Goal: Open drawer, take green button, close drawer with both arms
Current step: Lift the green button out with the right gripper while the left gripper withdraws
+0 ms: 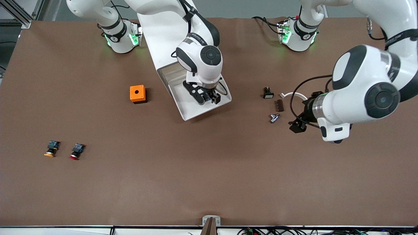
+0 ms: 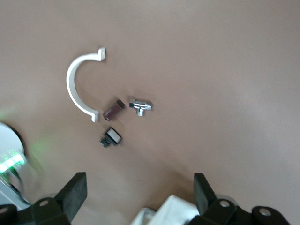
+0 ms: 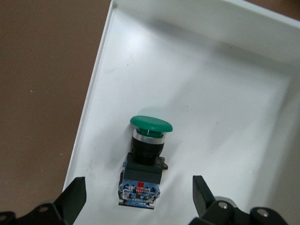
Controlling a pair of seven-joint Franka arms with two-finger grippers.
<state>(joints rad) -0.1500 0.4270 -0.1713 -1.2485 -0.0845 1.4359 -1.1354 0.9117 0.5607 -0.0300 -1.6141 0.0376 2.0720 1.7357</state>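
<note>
The drawer [image 1: 192, 109] stands pulled out of the white cabinet [image 1: 156, 39]; its white floor fills the right wrist view [image 3: 220, 89]. The green-capped button [image 3: 146, 157] lies on its side in the drawer, near one side wall, its black-and-blue body toward the gripper. My right gripper [image 1: 207, 97] hangs low over the drawer, open, and hides the button in the front view. Its fingertips [image 3: 75, 194] stand either side of the button's body without touching it. My left gripper [image 1: 297, 125] is open and empty [image 2: 139, 192] over bare table toward the left arm's end.
An orange box [image 1: 137, 94] with a round hole sits beside the drawer. Orange-capped [image 1: 50, 149] and red-capped [image 1: 76, 151] buttons lie toward the right arm's end. A black part [image 1: 268, 93], white clip [image 2: 77, 84], brown piece [image 2: 114, 109] and metal fitting [image 2: 141, 106] lie by the left gripper.
</note>
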